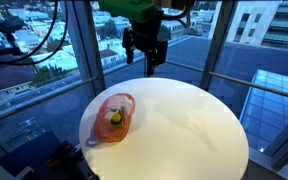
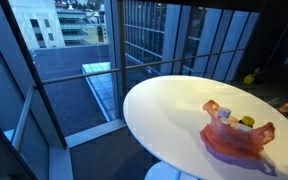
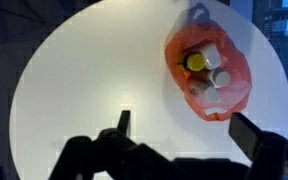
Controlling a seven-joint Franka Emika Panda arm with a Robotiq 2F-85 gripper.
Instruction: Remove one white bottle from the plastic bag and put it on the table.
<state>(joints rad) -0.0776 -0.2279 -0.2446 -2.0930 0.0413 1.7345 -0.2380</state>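
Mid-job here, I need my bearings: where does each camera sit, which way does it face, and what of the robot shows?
Exterior view: high, looking down across the table toward the windows; the gripper hangs at the top.
Exterior view: low beside the table, facing along the windows; the gripper's fingers just show at the upper right edge.
Wrist view: straight down on the table; the open gripper at the bottom.
Shared: all three show the orange bag.

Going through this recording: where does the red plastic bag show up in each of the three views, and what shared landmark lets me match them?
Exterior view: the plastic bag lies left of centre, near the tabletop's left edge.
Exterior view: the plastic bag is at lower right, close to the frame's right edge.
Wrist view: the plastic bag is at upper right.
Shared landmark: the round white table beneath the bag in all three.
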